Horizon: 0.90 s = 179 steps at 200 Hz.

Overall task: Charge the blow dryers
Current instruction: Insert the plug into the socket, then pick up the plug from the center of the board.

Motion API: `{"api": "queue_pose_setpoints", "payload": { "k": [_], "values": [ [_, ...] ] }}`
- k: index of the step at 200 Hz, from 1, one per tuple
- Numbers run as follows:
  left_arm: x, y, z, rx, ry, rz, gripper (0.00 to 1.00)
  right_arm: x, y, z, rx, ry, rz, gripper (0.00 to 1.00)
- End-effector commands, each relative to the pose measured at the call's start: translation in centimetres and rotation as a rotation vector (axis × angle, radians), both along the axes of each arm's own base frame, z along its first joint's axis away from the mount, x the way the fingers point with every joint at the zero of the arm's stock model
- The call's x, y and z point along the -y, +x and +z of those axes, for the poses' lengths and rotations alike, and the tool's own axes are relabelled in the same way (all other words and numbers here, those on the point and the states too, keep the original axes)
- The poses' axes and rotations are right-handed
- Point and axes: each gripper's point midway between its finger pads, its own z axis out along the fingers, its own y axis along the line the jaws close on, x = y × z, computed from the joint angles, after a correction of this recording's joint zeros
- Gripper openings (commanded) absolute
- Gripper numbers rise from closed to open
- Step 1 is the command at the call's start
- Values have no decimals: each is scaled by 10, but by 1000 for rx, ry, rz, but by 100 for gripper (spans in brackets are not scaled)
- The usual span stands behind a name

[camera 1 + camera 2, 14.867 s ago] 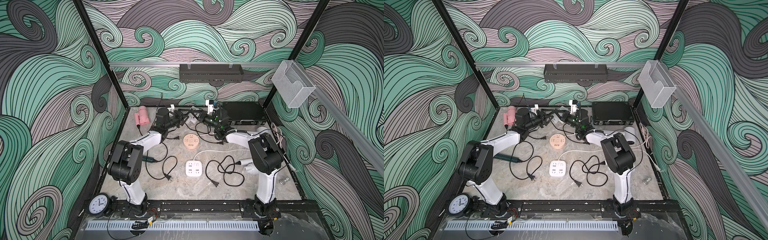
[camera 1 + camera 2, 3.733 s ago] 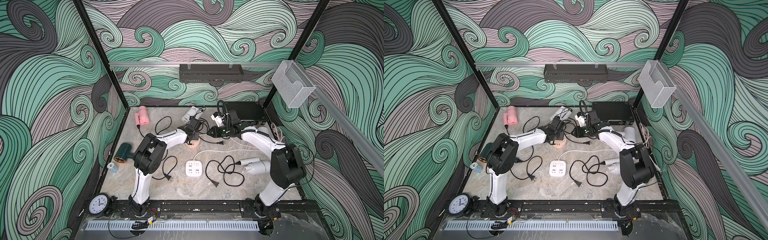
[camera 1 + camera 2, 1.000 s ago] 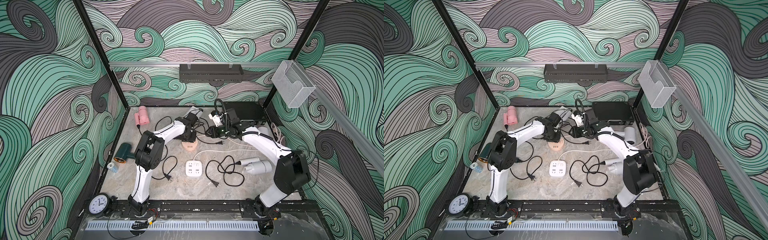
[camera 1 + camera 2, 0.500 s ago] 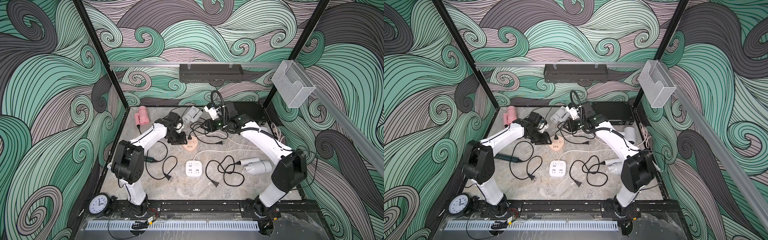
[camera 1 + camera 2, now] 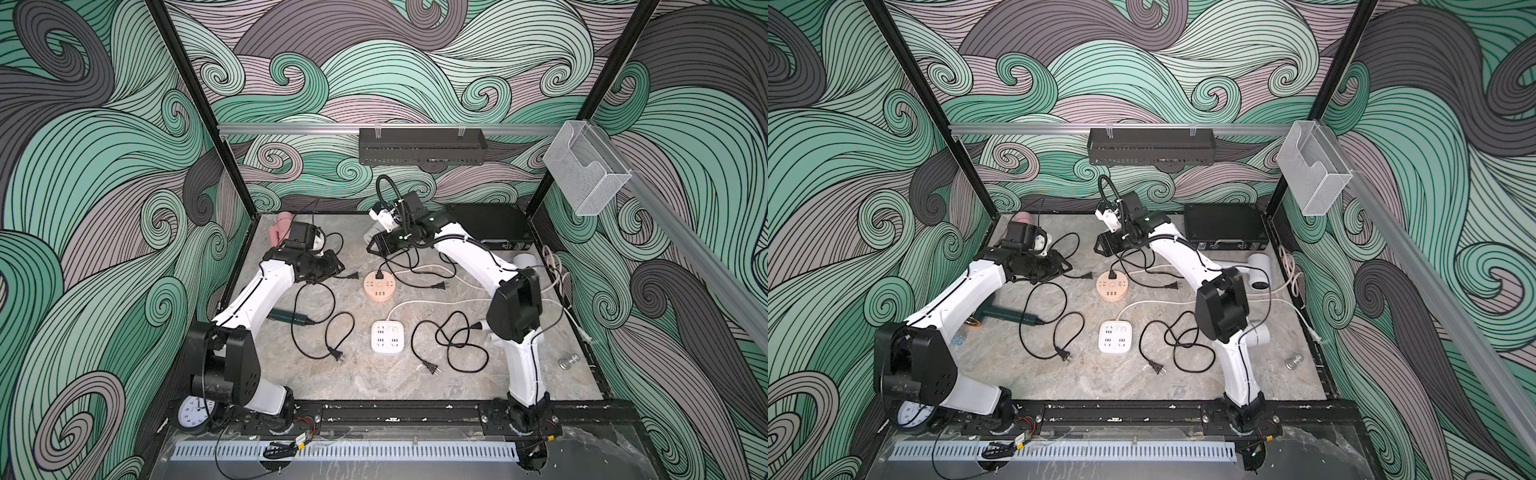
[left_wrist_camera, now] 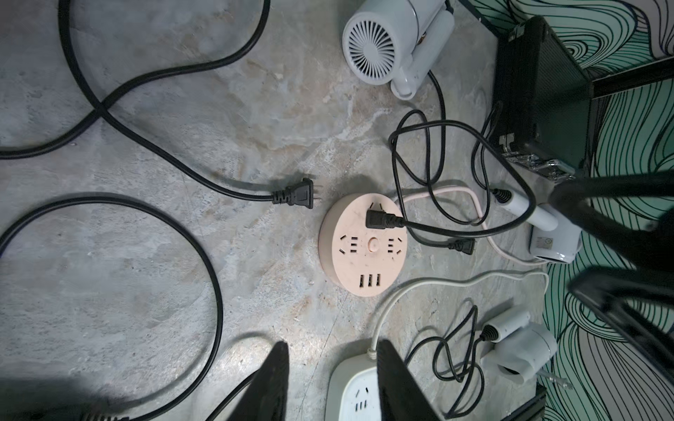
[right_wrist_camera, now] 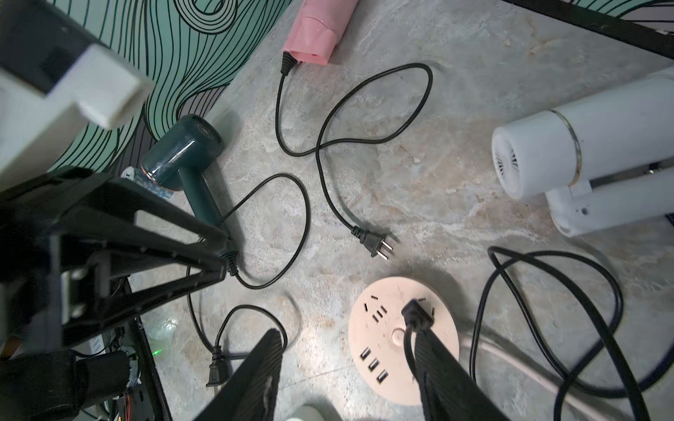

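I look down on the grey table, where all five blow dryers lie. My left gripper hangs left of the round peach hub, jaws partly apart with nothing between them. My right gripper hovers over that hub, jaws well apart and empty. One finger runs alongside the cord of the single seated plug. I cannot trace which dryer that cord belongs to.

The folded white dryer lies at the back under my right arm. A second white dryer lies by the right wall, and a third white dryer near that arm's elbow. The dark green dryer lies on the left, handle pointing toward the middle. The pink dryer sits in the back-left corner.

The bodies look like light, hard, rounded plastic, slippery to pinch, so I would leave them lying. The cords look limp and springy and will likely drag their loops along. The plug bodies are small, stiff and ribbed. I would pinch one across its flat sides, behind the prongs.

The pink dryer's plug lies flat just beside the hub, not touching it. Its long axis is in line with its cord and its prongs point toward the hub, so I judge it needs tipping prongs-down. The green dryer's plug lies toward the front, nearer the white square block.
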Motion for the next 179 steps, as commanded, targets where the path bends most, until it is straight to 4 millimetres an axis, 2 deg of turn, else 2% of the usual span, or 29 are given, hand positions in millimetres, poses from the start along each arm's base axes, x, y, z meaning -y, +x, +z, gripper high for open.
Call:
{"api": "queue_pose_setpoints", "payload": {
  "k": [1,9,14,38,95,125,152,179],
  "values": [
    [-12,1,8,28,17,53,40,-13,-3,-21,-52,-52,81,59],
    [-15,-3,4,19,12,62,40,-19,-2,-27,-62,-55,97,59],
    [-17,-7,13,44,5,67,40,-23,1,-36,-69,-62,101,59],
    [-23,-19,14,42,3,85,40,-39,5,-60,-77,-82,117,60],
    [-29,-37,9,26,-9,111,41,-56,5,-107,-84,-140,115,67],
    [-31,-42,5,15,-9,117,41,-62,9,-127,-74,-161,104,67],
    [-32,-47,1,3,-13,120,41,-67,13,-137,-30,-186,118,70],
    [-31,-50,-6,-14,-18,124,41,-73,9,-147,-24,-193,149,71]
  ]
}}
